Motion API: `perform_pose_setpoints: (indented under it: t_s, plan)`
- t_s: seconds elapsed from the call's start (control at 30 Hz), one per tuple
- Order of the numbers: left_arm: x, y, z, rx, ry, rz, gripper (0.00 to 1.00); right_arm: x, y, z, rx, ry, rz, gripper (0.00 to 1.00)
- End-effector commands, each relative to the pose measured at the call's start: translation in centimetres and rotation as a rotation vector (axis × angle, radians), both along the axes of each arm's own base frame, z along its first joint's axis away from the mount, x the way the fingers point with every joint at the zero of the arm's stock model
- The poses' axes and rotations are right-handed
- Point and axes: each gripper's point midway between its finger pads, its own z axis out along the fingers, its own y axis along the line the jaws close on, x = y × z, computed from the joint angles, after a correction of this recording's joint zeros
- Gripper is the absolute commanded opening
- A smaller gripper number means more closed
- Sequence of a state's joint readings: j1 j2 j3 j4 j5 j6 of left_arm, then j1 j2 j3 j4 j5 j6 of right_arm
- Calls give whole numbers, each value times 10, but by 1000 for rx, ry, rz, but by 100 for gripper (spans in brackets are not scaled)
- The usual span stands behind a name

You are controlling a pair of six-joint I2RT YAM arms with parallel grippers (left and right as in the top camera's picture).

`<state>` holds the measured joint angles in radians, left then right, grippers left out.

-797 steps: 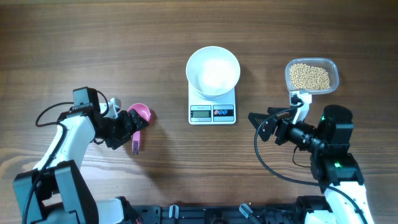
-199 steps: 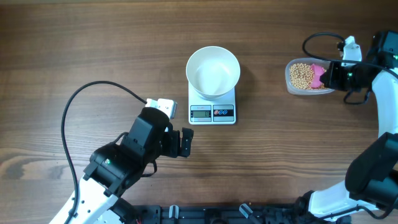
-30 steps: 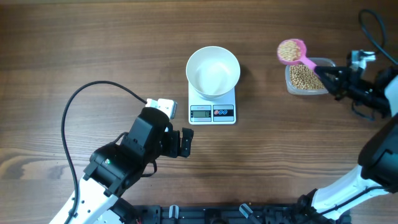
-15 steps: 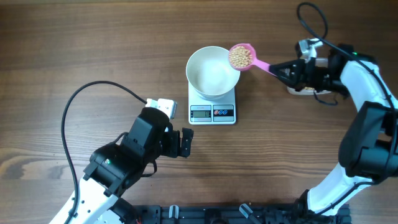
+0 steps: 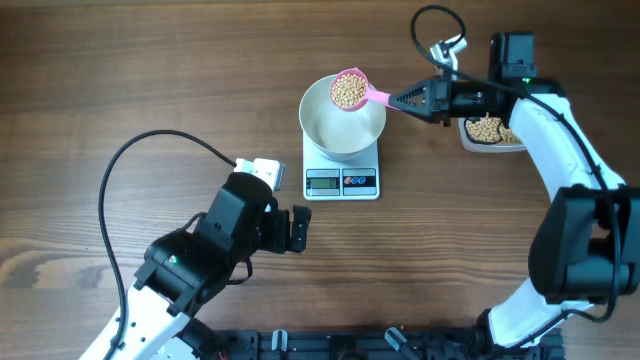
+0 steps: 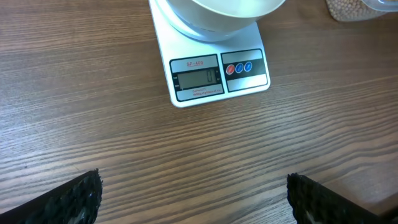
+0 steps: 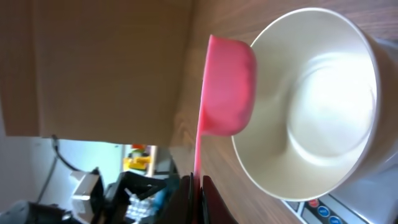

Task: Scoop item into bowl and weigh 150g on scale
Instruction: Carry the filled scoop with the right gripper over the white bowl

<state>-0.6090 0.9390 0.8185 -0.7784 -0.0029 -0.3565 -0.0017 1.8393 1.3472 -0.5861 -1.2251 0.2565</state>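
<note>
The brown wooden worktop [image 5: 150, 80] bears a flat white square kitchen scale [image 5: 342, 181] with a round white bowl [image 5: 340, 130] on it. Left jaws gape empty nearby. Right jaws clamp a small pink plastic scoop [image 5: 374, 95] above the bowl's rim, holding round tan-yellow beans [image 5: 347, 91].

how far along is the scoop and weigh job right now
Done: the pink scoop is loaded with beans. In hand: the right gripper holds it level over the bowl, which looks empty. Left: tip it in, then repeat from the tub until the scale shows the target.
</note>
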Motion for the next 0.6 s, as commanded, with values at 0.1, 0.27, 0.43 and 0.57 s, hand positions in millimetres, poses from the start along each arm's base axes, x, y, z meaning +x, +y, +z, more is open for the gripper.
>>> perform_pose_setpoints:
  t_s: [0.1, 0.27, 0.43, 0.57]
  plan:
    - [4, 0, 5, 9, -23, -2, 100, 0, 18, 3, -196, -246, 47, 4]
    - [4, 0, 5, 9, -23, -2, 100, 7, 8, 9, -392, -402, 10, 4]
    - [4, 0, 5, 9, -23, -2, 100, 3, -2, 25, -482, -513, 8, 4]
    - [4, 0, 5, 9, -23, -2, 100, -5, 0, 19, -501, -508, 44, 5]
